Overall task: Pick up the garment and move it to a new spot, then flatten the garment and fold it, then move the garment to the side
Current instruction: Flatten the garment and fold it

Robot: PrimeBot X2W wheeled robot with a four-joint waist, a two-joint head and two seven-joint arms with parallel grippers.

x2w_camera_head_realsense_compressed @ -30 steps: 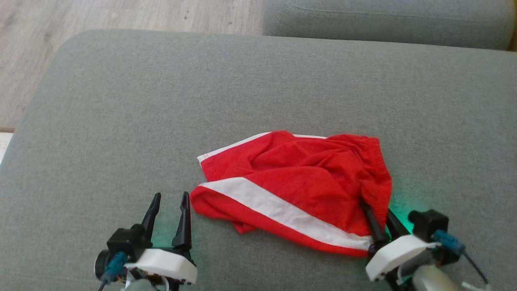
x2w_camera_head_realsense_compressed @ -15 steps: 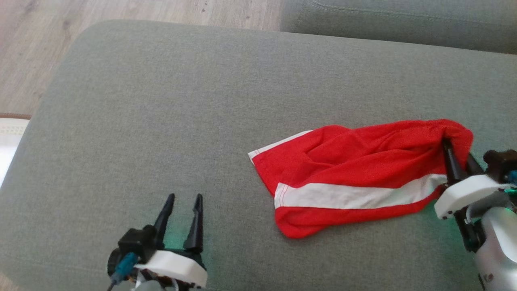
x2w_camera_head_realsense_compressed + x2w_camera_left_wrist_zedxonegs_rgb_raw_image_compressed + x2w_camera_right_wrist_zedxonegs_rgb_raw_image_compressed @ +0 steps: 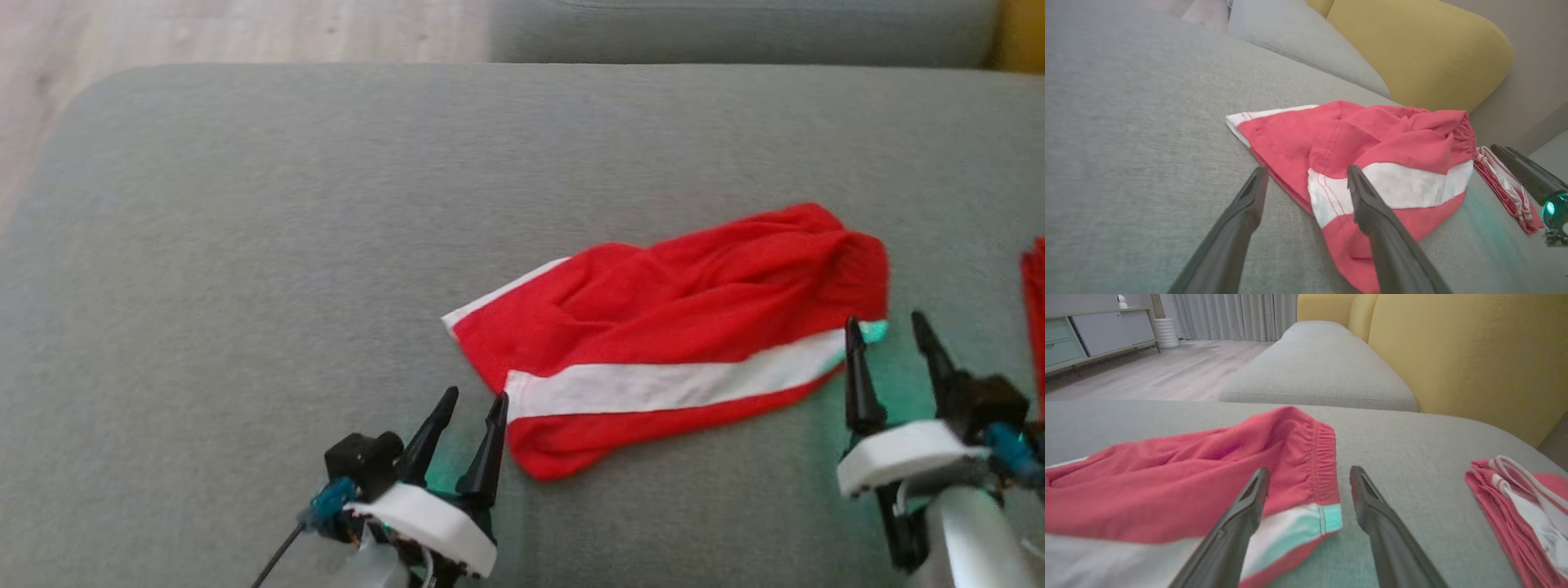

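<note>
A pair of red shorts with a white stripe (image 3: 678,327) (image 3: 1384,163) (image 3: 1180,490) lies rumpled on the grey sofa cushion (image 3: 286,229), its elastic waistband toward the right. My right gripper (image 3: 890,331) (image 3: 1306,473) stands open just below the waistband corner, with nothing between its fingers. My left gripper (image 3: 473,400) (image 3: 1306,175) is open at the lower left leg hem, its right finger (image 3: 1367,204) over the white stripe.
A second folded red and white garment (image 3: 1519,498) (image 3: 1035,302) (image 3: 1506,188) lies at the cushion's right end. Behind are another grey cushion (image 3: 1314,371) and a yellow backrest (image 3: 1474,355). Wooden floor (image 3: 163,33) lies beyond the far left edge.
My right gripper, shut on the shorts' waistband, dragged the shorts to the right, then opened and drew back. The left gripper came up to the leg hem. The head camera shifted.
</note>
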